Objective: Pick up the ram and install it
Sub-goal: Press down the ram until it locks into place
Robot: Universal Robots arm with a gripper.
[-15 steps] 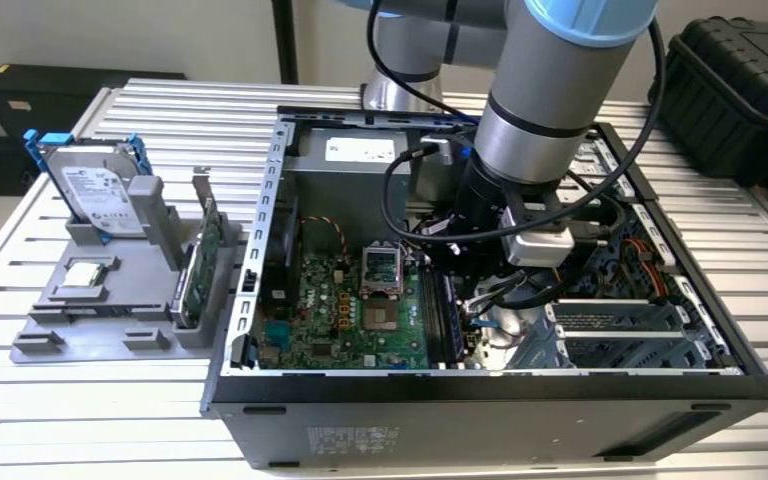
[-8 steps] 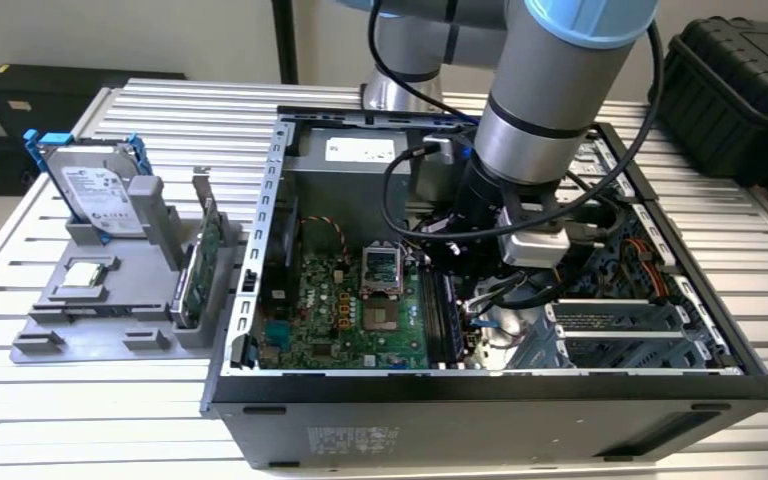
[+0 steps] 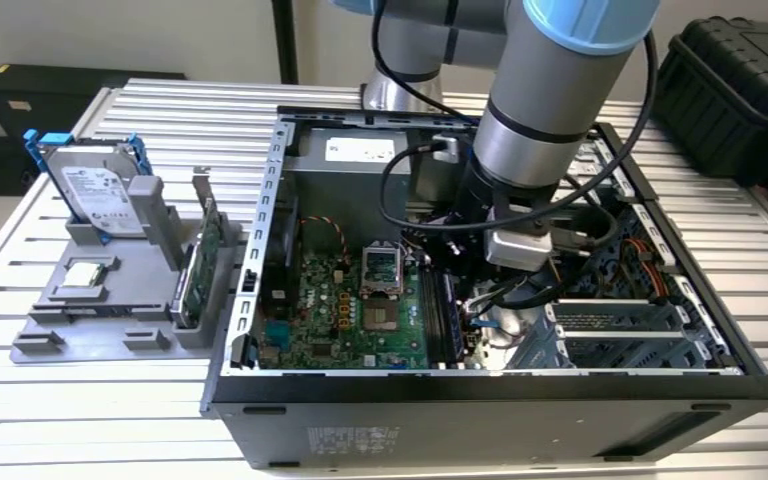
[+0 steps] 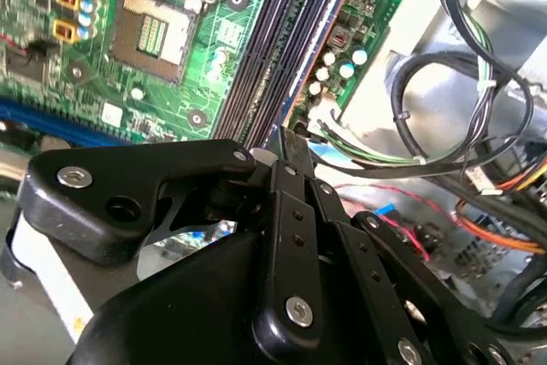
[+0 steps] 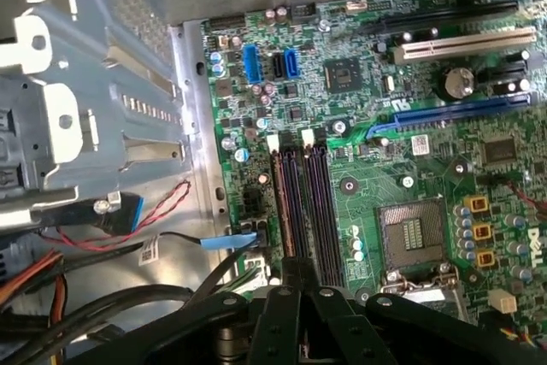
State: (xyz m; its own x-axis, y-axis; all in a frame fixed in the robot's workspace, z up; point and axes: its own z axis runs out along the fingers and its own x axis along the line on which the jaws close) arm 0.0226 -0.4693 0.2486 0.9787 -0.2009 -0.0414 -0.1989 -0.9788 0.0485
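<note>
My gripper point(image 3: 475, 298) is down inside the open computer case point(image 3: 491, 385), over the memory slots point(image 5: 312, 211) of the green motherboard point(image 3: 344, 310). In both wrist views its black fingers point(image 5: 295, 275) are drawn together on a thin board seen edge-on. This is the ram point(image 5: 280, 211), standing along the outermost slot next to the board's edge. In the second wrist view the ram point(image 4: 319, 44) shows as a narrow bluish-orange strip running away from the fingertips point(image 4: 286, 138). I cannot tell how deep it sits in the slot.
Loose cables point(image 4: 444, 117) and a drive cage point(image 5: 77, 126) crowd the side beyond the slots. The bare processor socket point(image 5: 412, 237) lies on the other side. On the exterior view's left, a grey holder point(image 3: 91, 320) carries a hard drive point(image 3: 97, 185), a green card point(image 3: 191, 280) and a silver chip point(image 3: 84, 275).
</note>
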